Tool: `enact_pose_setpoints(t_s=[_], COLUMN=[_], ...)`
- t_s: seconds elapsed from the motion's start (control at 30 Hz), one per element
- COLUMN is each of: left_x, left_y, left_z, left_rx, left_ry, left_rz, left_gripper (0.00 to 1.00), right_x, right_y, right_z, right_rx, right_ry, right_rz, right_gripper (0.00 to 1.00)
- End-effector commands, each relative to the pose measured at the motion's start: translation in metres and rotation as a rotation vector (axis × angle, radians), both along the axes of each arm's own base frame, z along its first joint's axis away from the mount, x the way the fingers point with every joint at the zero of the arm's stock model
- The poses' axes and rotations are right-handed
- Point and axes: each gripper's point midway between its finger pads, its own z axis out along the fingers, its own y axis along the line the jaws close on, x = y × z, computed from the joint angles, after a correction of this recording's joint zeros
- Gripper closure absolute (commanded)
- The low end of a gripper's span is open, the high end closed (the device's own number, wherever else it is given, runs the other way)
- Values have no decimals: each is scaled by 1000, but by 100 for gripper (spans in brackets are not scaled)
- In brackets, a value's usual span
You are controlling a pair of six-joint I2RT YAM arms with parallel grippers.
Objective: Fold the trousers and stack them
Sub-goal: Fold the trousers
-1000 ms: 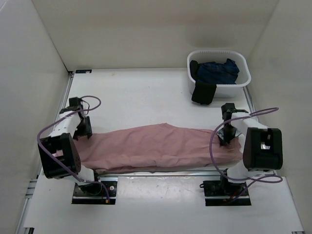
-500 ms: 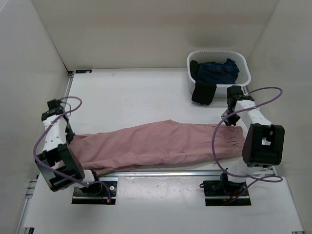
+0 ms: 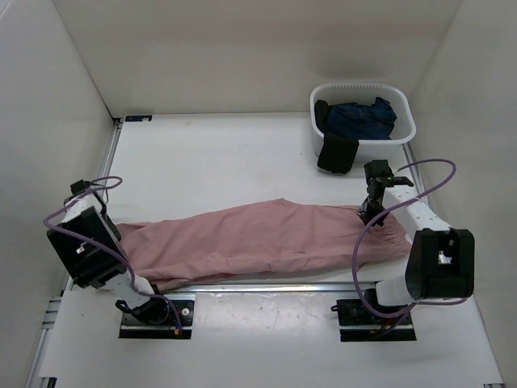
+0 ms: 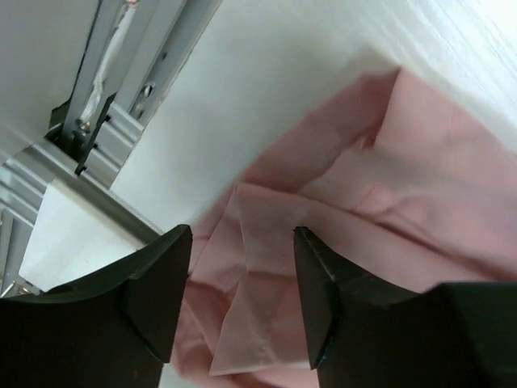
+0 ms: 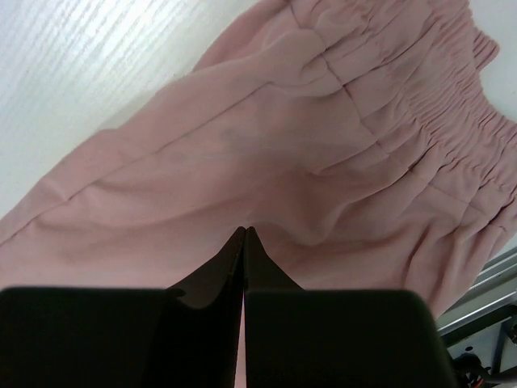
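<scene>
The dusty-pink trousers [image 3: 258,238] lie flat and long across the near part of the table, leg ends at the left, gathered waist [image 3: 392,238] at the right. My left gripper [image 3: 109,234] is open and empty, its jaws spread just above the leg hems [image 4: 250,307], as the left wrist view [image 4: 242,234] shows. My right gripper [image 3: 371,212] is shut, its tips over the upper part of the trousers near the elastic waistband [image 5: 452,105]. In the right wrist view [image 5: 245,230] no fabric shows between the closed fingers.
A white basket [image 3: 404,133] at the back right holds a dark navy garment [image 3: 359,117], and a black garment [image 3: 337,153] hangs over its front rim. A metal rail [image 3: 266,287] runs along the near table edge. White walls close in on the left, back and right.
The trousers were spread flatter after the first frame. My left arm drew back toward the near left. My right gripper rose toward the basket, then came down over the waist.
</scene>
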Motion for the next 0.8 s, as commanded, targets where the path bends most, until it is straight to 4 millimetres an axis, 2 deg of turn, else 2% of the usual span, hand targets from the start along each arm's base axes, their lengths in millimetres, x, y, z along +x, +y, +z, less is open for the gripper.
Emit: enact_pose_setpoints(t_s=[0.0,0.07,0.17,0.27,0.3,0.43,0.63,0.77], left_x=[18,17,2,0,1,9,21,34], left_y=[12,12,13,14,14,22,16,15], left_z=[-3,-12,-28,-30,-27,-7,29,63], left_rx=[26,11,10,14,20,68,104,142], left_ry=[-36,-15,87,101,92,40,-15,-76], left_rz=[1,1,9,10,10,15,-24,-49], left_gripper=[34,34,36,66,86,86,86,86], right_x=[-1,-1,0,-2,-2,-2,-2,-8], right_y=[6,6,8,4,4,4,4,-4], right_z=[5,5,10,12,12,12,12,8], right_rx=[14,14,15,-7,-7,-4,-4,-49], right_ry=[-28,-28,-35,-38,-38,-40,-40,-12], right_rz=[1,1,10,4,4,-4,-4,-15], right_gripper=[100,100,100,100,100,100,100,100])
